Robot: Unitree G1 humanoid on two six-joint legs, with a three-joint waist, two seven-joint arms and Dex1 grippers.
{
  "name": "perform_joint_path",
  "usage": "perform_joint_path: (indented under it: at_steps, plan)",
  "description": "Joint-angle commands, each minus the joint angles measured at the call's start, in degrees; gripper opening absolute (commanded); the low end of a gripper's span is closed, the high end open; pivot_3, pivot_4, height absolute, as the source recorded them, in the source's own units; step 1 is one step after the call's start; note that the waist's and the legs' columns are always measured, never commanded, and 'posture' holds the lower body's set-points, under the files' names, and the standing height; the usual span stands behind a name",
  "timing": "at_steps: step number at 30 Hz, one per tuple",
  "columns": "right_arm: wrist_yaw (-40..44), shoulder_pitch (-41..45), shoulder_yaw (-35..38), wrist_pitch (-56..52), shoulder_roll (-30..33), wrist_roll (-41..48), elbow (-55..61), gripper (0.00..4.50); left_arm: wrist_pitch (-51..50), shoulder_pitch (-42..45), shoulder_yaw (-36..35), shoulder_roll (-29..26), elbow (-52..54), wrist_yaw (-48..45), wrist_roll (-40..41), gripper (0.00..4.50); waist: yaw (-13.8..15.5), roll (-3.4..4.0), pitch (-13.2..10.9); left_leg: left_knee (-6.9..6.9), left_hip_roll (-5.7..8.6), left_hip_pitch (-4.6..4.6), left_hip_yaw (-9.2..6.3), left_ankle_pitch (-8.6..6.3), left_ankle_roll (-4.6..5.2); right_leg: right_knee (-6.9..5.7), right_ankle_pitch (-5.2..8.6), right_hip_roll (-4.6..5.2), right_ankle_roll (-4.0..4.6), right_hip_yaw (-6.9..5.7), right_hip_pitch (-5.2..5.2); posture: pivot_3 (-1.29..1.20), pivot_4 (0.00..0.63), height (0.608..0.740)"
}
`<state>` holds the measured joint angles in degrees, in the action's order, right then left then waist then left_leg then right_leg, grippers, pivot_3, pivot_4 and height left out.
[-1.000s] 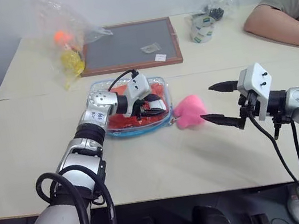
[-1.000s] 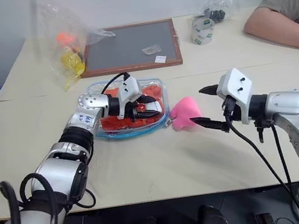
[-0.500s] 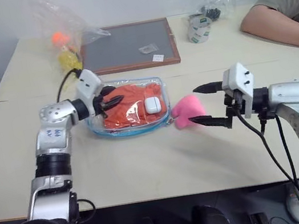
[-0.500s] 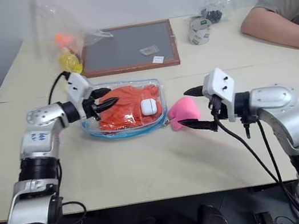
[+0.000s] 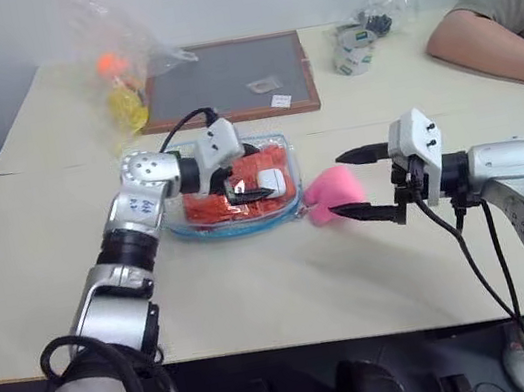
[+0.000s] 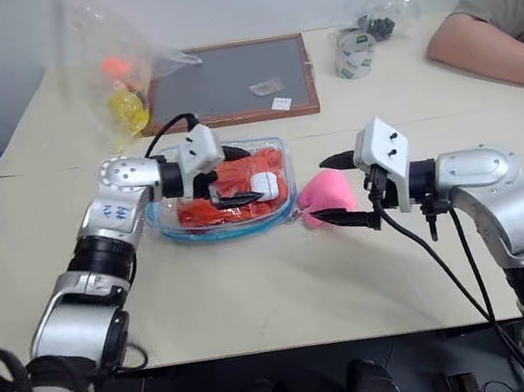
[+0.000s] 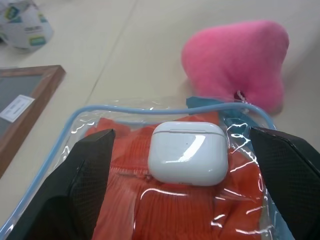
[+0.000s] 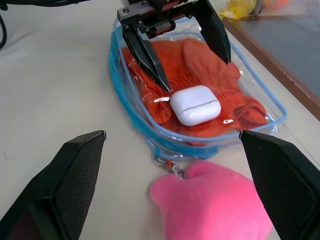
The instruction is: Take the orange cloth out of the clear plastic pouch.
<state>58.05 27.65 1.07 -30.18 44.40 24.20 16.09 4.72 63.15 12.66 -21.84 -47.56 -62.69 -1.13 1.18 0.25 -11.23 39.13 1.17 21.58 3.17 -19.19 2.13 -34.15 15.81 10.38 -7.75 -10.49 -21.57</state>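
So: left gripper point(image 5: 247, 180) sits over the clear plastic pouch point(image 5: 186, 225), jaws spread wide, one finger on either side of the white earbuds case point(image 7: 188, 151). Fingers point(image 8: 148, 54) hover at the pouch's upper film with nothing pinched between them; cannot tell whether the tips actually touch the plastic.

Orange cloth point(image 8: 200, 62) is inside the pouch, wrinkled, filling most of it, under the earbuds case. Whether the case lies inside the pouch or on top of the film is unclear. Light blue zipper edging point(image 8: 131, 112) runs around the pouch rim. Pouch lies flat on the beige table point(image 5: 258, 288), near the middle, just in front of the wood-framed board point(image 5: 221, 79).

Right gripper point(image 5: 354, 183) is also fully spread and empty, pointing toward the pouch. It hangs just beside the pink plush charm point(image 5: 332, 192), lower finger close to the plush, contact unclear. Charm is clipped to the pouch corner nearest the right gripper.

Crinkly clear bag point(image 5: 117, 64) with orange and yellow items stands at the far left of the table, a tape roll point(image 5: 351, 46) at the far right. A person's arm point(image 5: 492, 33) rests on the table's far right corner.
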Motion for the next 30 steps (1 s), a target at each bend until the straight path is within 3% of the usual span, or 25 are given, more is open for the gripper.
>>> perform_joint_path:
  at_steps: [1, 6, 9, 13, 23, 26, 30]
  plan:
    - [-1.88, -1.66, 3.93, -1.15, 1.16, 1.85, 4.78, 4.50, 4.63, 3.08, 1.14, 1.28, -6.95, -0.24, -2.57, 4.49, 0.02, -0.01, -0.01, -0.01, 0.00, 0.00, 0.05, 0.00, 0.00, 0.00, 0.00, 0.00, 0.00, 0.00, -0.01, 0.00, 0.150, 0.740]
    - [-3.76, -3.95, 5.42, -2.05, 1.33, 2.05, 6.80, 4.50, 8.19, 4.85, 2.30, 2.90, -14.48, 0.25, -5.54, 4.49, 0.16, -0.03, -0.02, -0.01, -0.01, 0.01, 0.15, 0.00, 0.00, -0.01, 0.00, 0.00, 0.00, 0.00, -0.01, 0.00, 0.150, 0.740]
    - [-4.56, -4.43, 5.81, -2.61, 1.12, 2.54, 7.78, 4.50, 9.11, 5.32, 1.70, 3.30, -17.62, 1.38, -6.38, 3.93, 0.16, -0.04, -0.01, 0.00, -0.01, 0.01, 0.15, -0.01, 0.01, -0.01, 0.00, 0.02, -0.01, 0.01, -0.01, 0.00, 0.150, 0.740]
    - [-5.07, -4.46, 5.56, -2.68, 1.02, 2.74, 7.94, 4.50, 9.00, 5.20, 0.33, 3.56, -18.56, 1.43, -5.79, 2.79, 0.15, -0.04, -0.01, 0.00, -0.02, 0.00, 0.05, -0.01, 0.01, -0.01, 0.00, 0.02, -0.01, 0.02, -0.01, 0.00, 0.150, 0.740]
    - [-4.18, -1.50, 2.89, -1.74, 0.15, 2.40, 5.48, 4.50, 9.03, 4.17, -3.76, 2.26, -15.43, 4.97, -4.48, 2.72, 0.11, -0.04, -0.01, 0.01, -0.01, 0.00, -0.17, -0.01, 0.01, -0.02, -0.01, 0.02, -0.01, 0.02, -0.02, 0.00, 0.150, 0.740]
    - [-3.66, 0.12, 1.40, -1.58, -0.71, 2.66, 5.23, 4.50, 3.43, 1.17, -8.89, -1.72, -7.43, 9.24, -1.30, 2.72, -0.34, -0.05, -0.02, 0.01, -0.03, 0.00, -0.29, -0.01, 0.01, -0.02, -0.01, 0.01, -0.01, 0.03, -0.03, 0.00, 0.150, 0.740]
    - [-3.24, 2.89, -1.64, -1.13, -3.30, 2.56, 4.52, 4.50, -13.52, -14.20, -18.67, -9.48, 18.64, 17.19, 2.13, 2.72, -2.11, -0.05, -0.02, -0.07, -0.28, -0.04, -0.30, -0.01, 0.01, -0.05, 0.00, -0.02, -0.01, 0.13, -0.10, 0.00, 0.150, 0.740]
